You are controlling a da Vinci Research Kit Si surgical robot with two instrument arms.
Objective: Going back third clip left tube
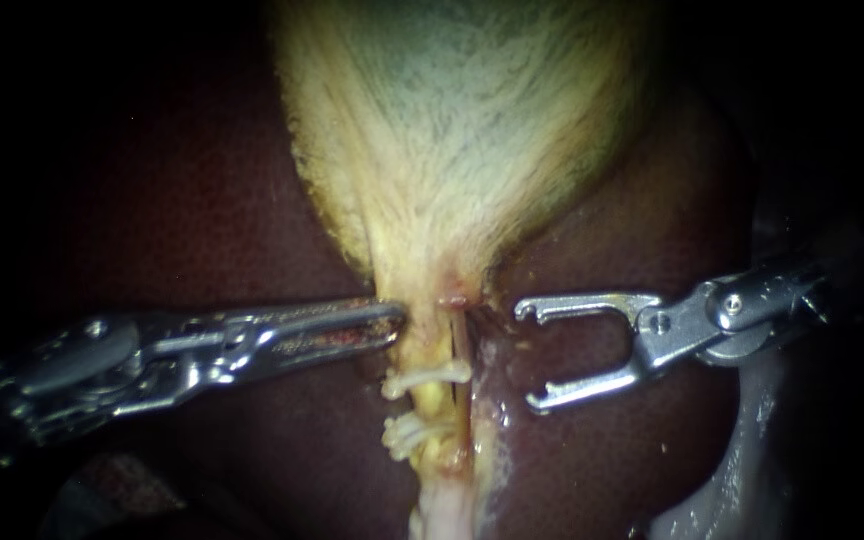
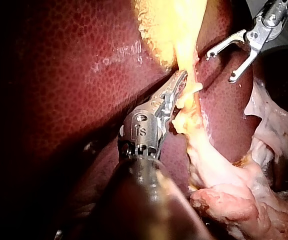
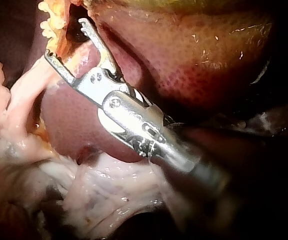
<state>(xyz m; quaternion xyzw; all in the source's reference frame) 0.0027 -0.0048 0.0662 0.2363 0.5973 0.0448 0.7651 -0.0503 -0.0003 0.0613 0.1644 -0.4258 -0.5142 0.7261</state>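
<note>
Left instrument (image 1: 399, 319): dull silver, long slotted tip, pivot pins. Right instrument (image 1: 528, 356): bright silver, two thin hook-ended prongs, round hinge screws.

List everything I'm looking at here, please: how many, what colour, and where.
liver: one, dark red-brown, surrounding everything.
gallbladder: one, pale yellow-green, upper middle, narrowing downward.
tube: count unclear, yellowish, running down from the gallbladder.
clips: two visible, white, across the tube, one below the other.
left instrument: one, silver, tip against the gallbladder's narrow end.
right instrument: one, silver, jaws open and empty, beside the tube.
</note>
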